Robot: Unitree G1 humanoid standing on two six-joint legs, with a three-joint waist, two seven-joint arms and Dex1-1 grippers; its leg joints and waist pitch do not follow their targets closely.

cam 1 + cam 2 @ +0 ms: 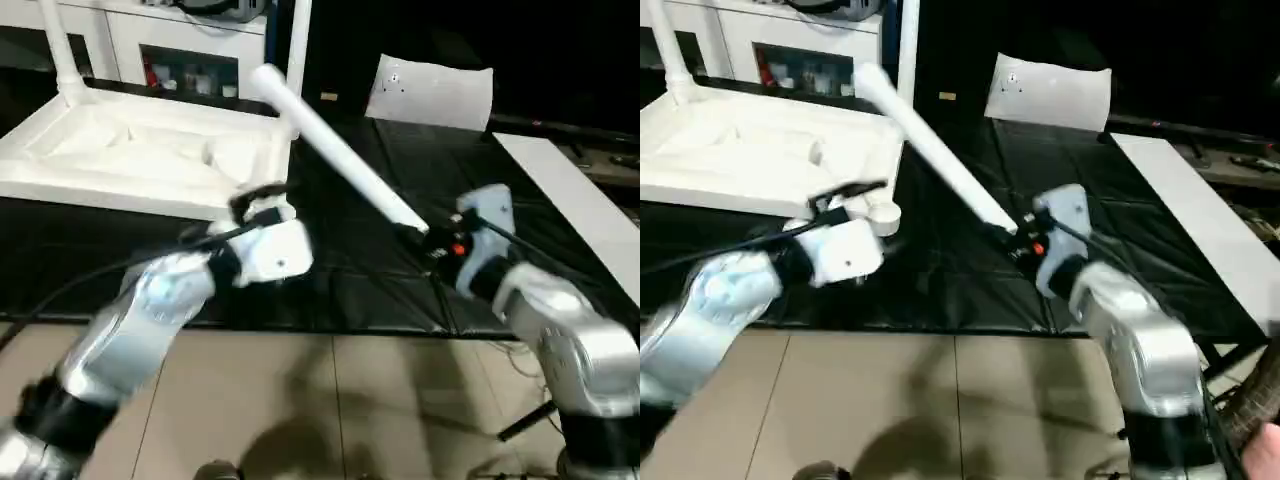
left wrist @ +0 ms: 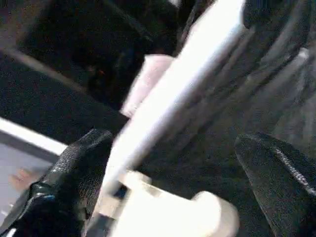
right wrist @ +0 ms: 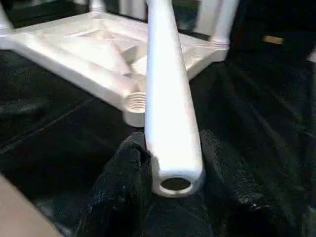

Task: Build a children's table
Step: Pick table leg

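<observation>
Head stereo pair plus two wrist cams.
Both eye views look forward and down over the forearms, sharing the tabletop (image 1: 130, 150) and held leg (image 1: 335, 150); wrist views sit close, right along the leg, left toward it.

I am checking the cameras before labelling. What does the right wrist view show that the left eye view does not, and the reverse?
Right wrist view alone: the hollow end of the leg between the right gripper fingers, and the threaded empty corner socket.

Left eye view alone: the open left gripper at the tabletop's near corner, the white slab, the cabinet, both forearms.

Both: the upside-down tabletop with legs already standing, and the held leg.
</observation>
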